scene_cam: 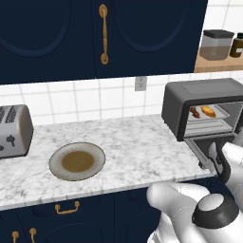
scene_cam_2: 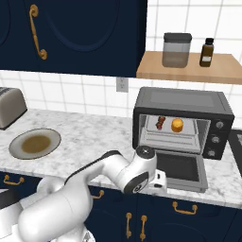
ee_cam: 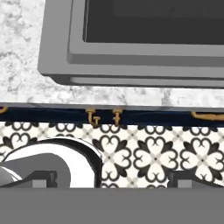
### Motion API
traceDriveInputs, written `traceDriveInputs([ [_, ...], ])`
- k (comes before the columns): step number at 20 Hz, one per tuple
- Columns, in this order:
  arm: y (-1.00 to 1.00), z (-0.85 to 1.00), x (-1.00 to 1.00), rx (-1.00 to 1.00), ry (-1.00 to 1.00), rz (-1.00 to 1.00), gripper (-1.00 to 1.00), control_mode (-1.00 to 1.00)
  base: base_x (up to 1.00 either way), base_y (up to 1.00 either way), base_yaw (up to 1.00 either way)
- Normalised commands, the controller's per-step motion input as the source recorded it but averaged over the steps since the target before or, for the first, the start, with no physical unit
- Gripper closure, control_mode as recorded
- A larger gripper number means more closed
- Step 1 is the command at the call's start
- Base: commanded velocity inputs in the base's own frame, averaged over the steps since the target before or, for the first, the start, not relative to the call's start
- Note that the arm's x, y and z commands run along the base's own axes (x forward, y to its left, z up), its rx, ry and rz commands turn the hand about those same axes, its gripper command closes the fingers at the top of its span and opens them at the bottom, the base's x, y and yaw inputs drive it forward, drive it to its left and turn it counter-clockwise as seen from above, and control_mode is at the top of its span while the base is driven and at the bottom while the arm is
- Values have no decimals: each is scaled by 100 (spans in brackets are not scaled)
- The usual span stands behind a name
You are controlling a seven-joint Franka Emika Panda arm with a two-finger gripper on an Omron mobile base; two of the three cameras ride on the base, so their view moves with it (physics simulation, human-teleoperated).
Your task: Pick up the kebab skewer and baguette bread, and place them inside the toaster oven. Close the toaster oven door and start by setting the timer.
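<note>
Arm bent low before lowered toaster oven door (scene_cam_2: pixel 182 168).

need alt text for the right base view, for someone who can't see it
A dark toaster oven sits on a marble counter with its door dropped open, a kebab skewer and a baguette on its inner tray. The white robot arm reaches low in front of the door. A plate lies at left.

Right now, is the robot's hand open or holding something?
Gripper: open, holding nothing, hanging just in front of the toaster oven door.
</note>
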Motion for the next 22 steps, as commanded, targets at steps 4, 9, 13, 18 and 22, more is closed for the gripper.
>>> traceDriveInputs([
  [4, 0, -41, 0, -4, 0, 3, -100, -100, 0, 0, 0],
  [9, 0, -24, 30, -4, 0, 0, -100, -100, 0, 0, 0],
  [13, 0, -9, 40, -3, 0, 0, -100, -100, 0, 0, 0],
  [18, 0, 0, 56, -2, -2, 0, -100, -100, 0, 0, 0],
  [22, 0, 0, 59, 0, -4, 0, -100, -100, 0, 0, 0],
])
